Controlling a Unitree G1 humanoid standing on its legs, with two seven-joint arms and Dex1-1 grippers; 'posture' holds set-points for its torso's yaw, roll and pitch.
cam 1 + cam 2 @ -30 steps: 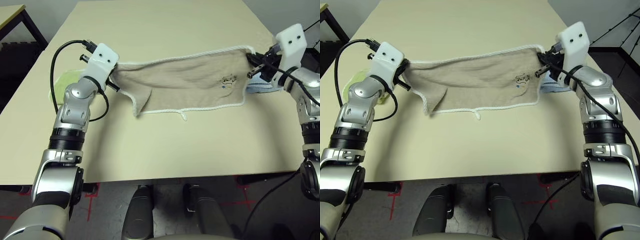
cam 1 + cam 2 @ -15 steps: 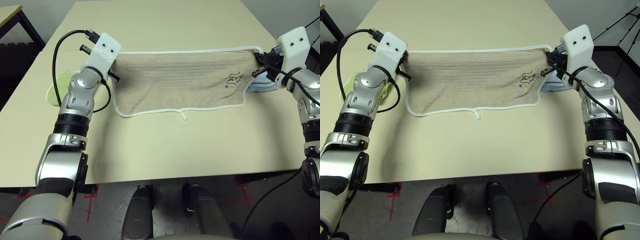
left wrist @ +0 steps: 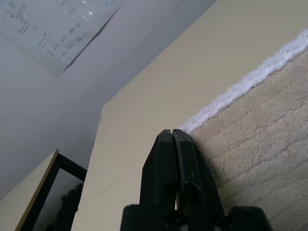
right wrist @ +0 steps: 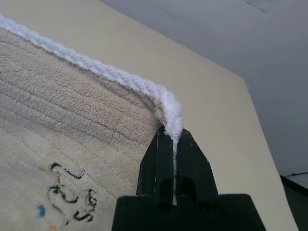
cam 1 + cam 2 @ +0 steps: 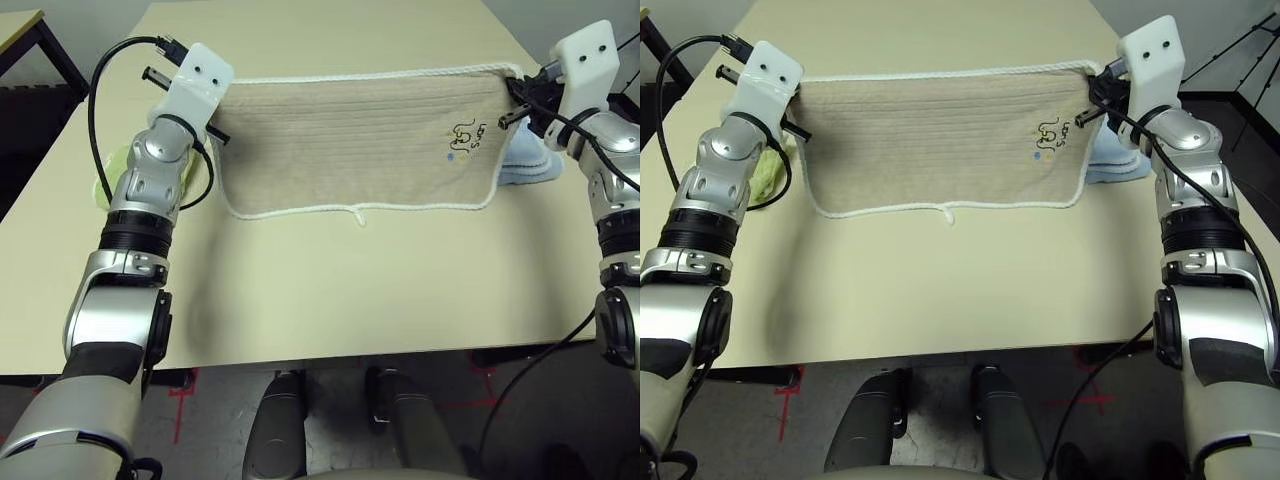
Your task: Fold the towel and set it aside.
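In the upper middle of the frame, the beige towel (image 5: 350,145) with its white trim stretches between the two grippers over the desk (image 5: 370,290). The left gripper (image 3: 174,131), at the upper left, is closed on one far corner of it; the right gripper (image 4: 174,132), at the upper right, pinches the other far corner. The dark logo (image 5: 463,140) lies toward the towel's right end. A green towel (image 5: 764,178) sits at the left, partly behind the left arm (image 5: 705,210), and a folded blue towel (image 5: 530,158) sits at the right, beside the right gripper.

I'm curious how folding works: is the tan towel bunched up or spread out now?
Spread out: the towel hangs nearly flat between both grippers, its white edge fairly straight.
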